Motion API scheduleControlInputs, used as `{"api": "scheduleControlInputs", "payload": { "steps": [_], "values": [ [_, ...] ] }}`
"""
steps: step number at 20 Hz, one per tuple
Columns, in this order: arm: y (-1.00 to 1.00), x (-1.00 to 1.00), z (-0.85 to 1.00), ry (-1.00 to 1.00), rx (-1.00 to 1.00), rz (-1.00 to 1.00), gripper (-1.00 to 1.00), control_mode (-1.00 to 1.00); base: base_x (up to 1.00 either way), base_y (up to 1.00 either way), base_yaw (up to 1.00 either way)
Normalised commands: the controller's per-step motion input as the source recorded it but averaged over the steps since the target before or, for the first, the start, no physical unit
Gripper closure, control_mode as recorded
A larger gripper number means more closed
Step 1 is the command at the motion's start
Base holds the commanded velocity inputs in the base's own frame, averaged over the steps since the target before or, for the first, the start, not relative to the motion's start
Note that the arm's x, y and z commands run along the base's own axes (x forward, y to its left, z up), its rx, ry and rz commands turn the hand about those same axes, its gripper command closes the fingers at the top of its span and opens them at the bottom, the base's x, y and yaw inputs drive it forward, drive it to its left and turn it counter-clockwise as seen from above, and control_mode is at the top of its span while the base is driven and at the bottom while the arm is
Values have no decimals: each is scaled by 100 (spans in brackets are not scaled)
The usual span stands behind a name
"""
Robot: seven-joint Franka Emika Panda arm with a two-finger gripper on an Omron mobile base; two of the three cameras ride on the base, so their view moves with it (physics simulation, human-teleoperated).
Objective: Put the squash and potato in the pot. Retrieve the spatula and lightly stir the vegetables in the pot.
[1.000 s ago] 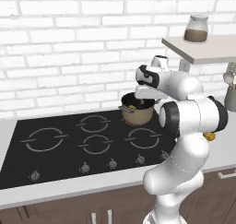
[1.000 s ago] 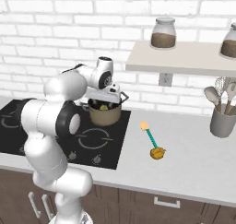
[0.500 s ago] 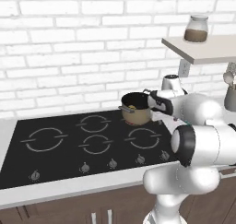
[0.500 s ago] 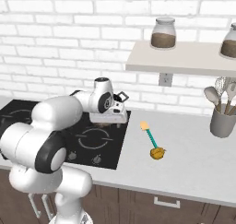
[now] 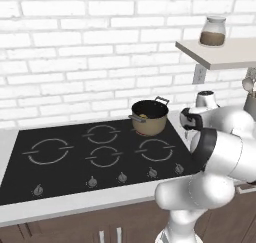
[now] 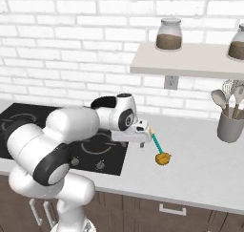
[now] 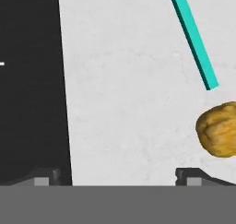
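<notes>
Swinging off the pot, now left of and behind the pincer, the arm has dropped low over the worktop within a second. Squash sits in the pot. Pincer open, empty, tips wide apart. Right of it and just ahead: potato, just past the end of the teal spatula handle. Potato pick looks next.

The pale counter carries a black cooktop, potato, teal-handled spatula — and a grey utensil cup.
</notes>
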Motion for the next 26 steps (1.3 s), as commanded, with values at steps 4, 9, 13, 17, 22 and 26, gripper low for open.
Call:
{"api": "scheduleControlInputs", "payload": {
  "steps": [4,9,13,17,22,26],
  "values": [
    [-75,0,0,9,1,-11,-100,-100,0,0,0],
    [-50,-14,0,0,0,-2,-100,-100,0,0,0],
    [-58,-10,0,0,3,-3,-100,-100,0,0,0],
    [-39,0,-7,0,7,-9,-100,-100,0,0,0],
    [-21,0,-18,0,6,-9,-100,-100,0,0,0],
    [-6,2,-24,0,4,-5,-100,-100,0,0,0]
  ]
}}
